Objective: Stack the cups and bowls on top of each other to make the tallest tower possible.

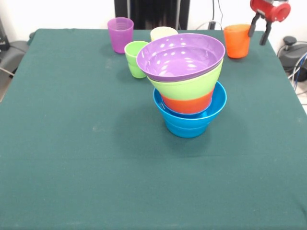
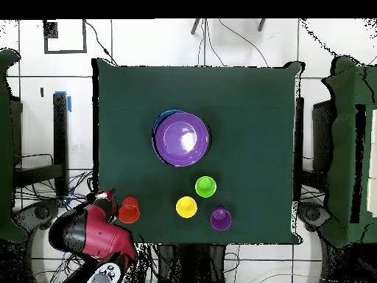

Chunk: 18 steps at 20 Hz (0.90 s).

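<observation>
Gripper (image 1: 259,29) at the table's (image 1: 72,158) corner, fingers spread, empty, just beside the orange cup (image 1: 237,41). Tower (image 1: 188,86) mid-table, well apart: purple bowl (image 1: 181,56) over lime, orange and blue bowls. Purple cup (image 1: 120,34), green cup (image 1: 135,58), yellow cup (image 1: 163,33) behind. From overhead, only the tower's purple top and blue rim visible; front alone shows all layers.
</observation>
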{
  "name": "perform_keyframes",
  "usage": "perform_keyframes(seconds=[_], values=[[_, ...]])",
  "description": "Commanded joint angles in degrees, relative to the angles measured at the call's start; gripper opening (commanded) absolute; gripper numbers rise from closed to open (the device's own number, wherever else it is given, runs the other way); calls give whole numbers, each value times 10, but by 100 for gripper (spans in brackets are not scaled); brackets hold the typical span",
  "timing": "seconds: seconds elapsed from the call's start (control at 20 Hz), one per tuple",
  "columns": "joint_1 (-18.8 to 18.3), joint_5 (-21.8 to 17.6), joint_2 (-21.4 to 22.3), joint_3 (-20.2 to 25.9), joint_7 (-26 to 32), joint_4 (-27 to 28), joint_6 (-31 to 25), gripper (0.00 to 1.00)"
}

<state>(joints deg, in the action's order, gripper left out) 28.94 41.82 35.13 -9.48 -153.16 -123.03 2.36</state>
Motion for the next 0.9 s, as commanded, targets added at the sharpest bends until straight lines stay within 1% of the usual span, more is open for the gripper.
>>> perform_keyframes(seconds=[0.05, 0.15, 0.2, 0.4, 0.5, 0.75, 0.9], values=[[25, -1, 43, 18, -97, -42, -81, 100], [35, 2, 48, 5, -97, -36, -93, 100], [32, 2, 50, 6, -96, -36, -91, 100], [58, 9, 47, -21, -102, -11, -115, 100], [63, 9, 50, -27, -105, -9, -122, 100], [68, 7, 53, -36, -105, -9, -130, 100], [63, 5, 52, -32, -100, -17, -119, 100]])
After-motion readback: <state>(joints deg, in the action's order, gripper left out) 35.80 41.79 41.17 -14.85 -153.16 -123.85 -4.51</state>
